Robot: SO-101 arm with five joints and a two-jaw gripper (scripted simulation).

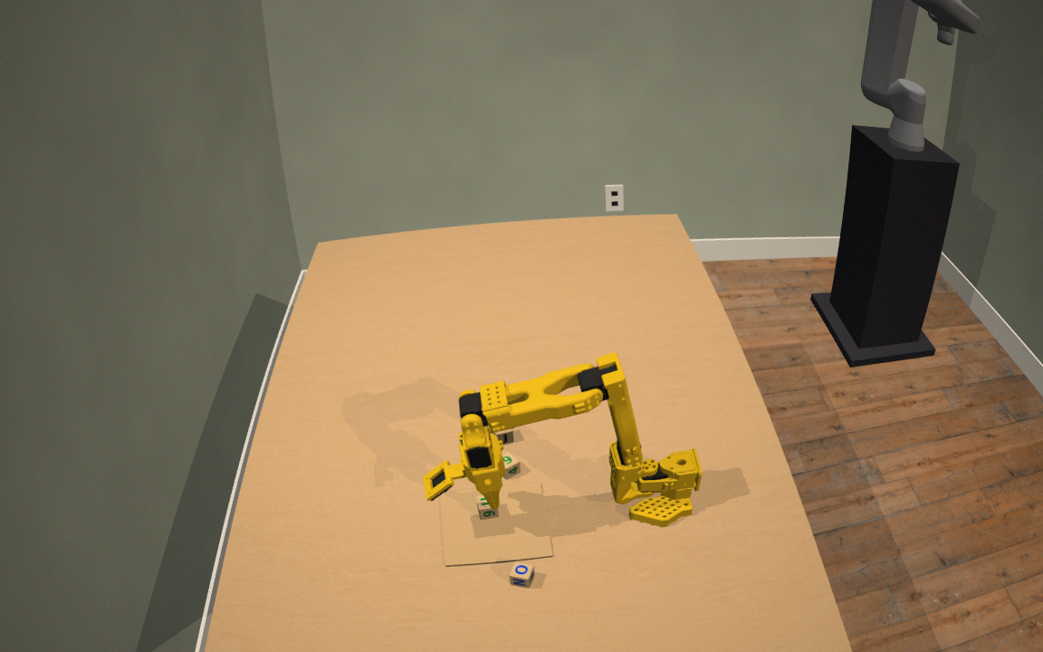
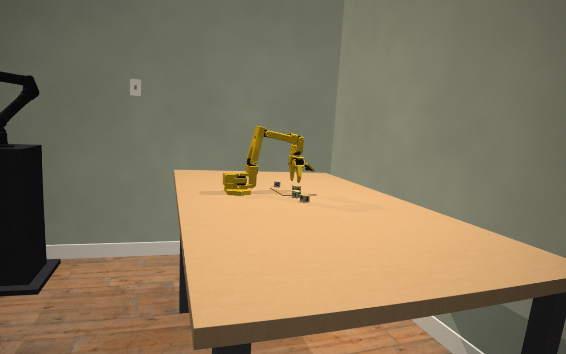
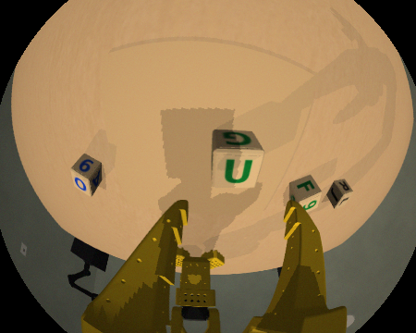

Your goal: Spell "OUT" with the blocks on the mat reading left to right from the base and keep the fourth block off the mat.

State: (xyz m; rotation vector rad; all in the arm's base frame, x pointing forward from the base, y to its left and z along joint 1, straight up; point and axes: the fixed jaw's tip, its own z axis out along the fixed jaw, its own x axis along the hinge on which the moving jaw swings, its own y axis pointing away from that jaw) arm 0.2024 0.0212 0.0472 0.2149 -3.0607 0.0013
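Observation:
The U block (image 1: 487, 511) (image 2: 296, 188) (image 3: 237, 168), wooden with green letters, lies on the tan mat (image 1: 509, 547) (image 3: 189, 142) near its far edge, with the U face up. My gripper (image 1: 491, 493) (image 2: 296, 179) (image 3: 234, 210) hangs point-down just above this block, its fingers apart with nothing between them. The O block (image 1: 521, 574) (image 2: 277, 184) (image 3: 86, 174), with blue letters, lies off the mat past its near edge. A second green-lettered block (image 1: 512, 466) (image 2: 295, 193) (image 3: 304, 192) and a black-lettered block (image 2: 304, 198) (image 3: 339, 192) lie off the mat on its far side.
The arm's base (image 1: 655, 486) (image 2: 237, 184) stands to the right of the mat. The table's left edge (image 1: 253, 454) lies some way beyond the mat. A black pedestal with a grey arm (image 1: 890, 243) stands on the floor, away from the table.

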